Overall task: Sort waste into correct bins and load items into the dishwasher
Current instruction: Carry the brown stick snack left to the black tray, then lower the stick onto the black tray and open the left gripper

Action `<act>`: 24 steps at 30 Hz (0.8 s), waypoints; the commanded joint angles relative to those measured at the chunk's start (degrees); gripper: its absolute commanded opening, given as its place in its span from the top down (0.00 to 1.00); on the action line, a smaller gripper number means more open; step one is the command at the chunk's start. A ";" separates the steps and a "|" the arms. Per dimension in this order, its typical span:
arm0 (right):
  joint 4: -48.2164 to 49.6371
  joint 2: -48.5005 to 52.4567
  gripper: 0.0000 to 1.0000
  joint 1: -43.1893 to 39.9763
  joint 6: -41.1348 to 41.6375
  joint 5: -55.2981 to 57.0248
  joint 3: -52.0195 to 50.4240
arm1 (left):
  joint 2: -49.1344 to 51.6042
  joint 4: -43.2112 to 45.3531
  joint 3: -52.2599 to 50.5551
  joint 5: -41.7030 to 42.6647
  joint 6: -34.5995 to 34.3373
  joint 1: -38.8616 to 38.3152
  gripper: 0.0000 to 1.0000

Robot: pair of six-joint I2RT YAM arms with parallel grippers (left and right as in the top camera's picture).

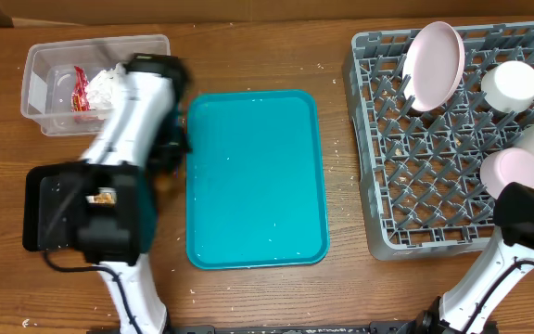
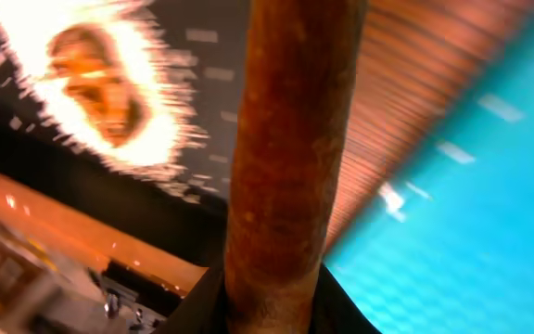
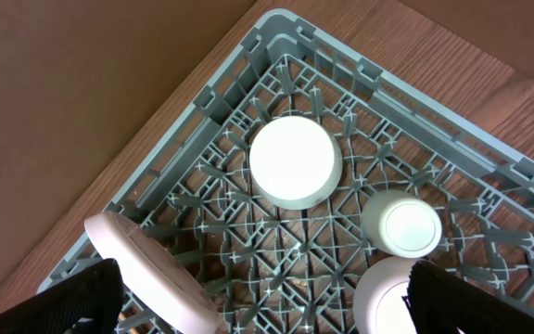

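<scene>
Brownish rod-shaped piece of waste [image 2: 286, 139] stands upright in the middle of the left wrist view. Its lower end is pinched between the dark fingers of the left claw [image 2: 272, 301], which is closed around it. The view is smeared with blur. The piece hangs over the wooden worktop [image 1: 248, 56], just beside the left edge of the teal rectangular plastic tray [image 1: 253, 176]. Up and to the left sits a clear plastic bin [image 1: 40, 65] holding red and white wrappers. Well apart on the right is the grey plastic dishwasher rack [image 3: 276, 42], which carries a round pink plate [image 1: 437, 63] standing on edge, an upturned white cup [image 3: 295, 160], a smaller white cup [image 3: 401, 224] and a pink bowl [image 1: 511, 172]. The right claw [image 3: 267, 311] hovers above the rack with its fingers spread wide, gripping nothing.
</scene>
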 commanded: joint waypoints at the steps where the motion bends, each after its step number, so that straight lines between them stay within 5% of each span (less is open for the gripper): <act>1: 0.13 -1.11 0.00 0.09 0.09 0.22 0.02 | 0.26 -1.18 1.11 0.50 -3.17 7.74 0.83; 9: 0.13 -1.11 0.00 0.09 0.09 0.22 0.02 | 0.26 -1.01 -0.50 1.01 -11.37 20.59 0.80; 21: 0.13 -1.11 0.00 0.09 0.09 0.22 0.02 | 0.26 3.98 -6.78 2.69 -14.03 25.88 0.72; 23: 0.13 -1.11 0.00 0.09 0.09 0.22 0.02 | 0.26 3.98 -6.86 2.64 -13.99 25.97 0.63; 24: 0.13 -1.11 0.00 0.09 0.09 0.22 0.02 | 0.26 3.98 -6.86 2.67 -13.99 25.97 0.42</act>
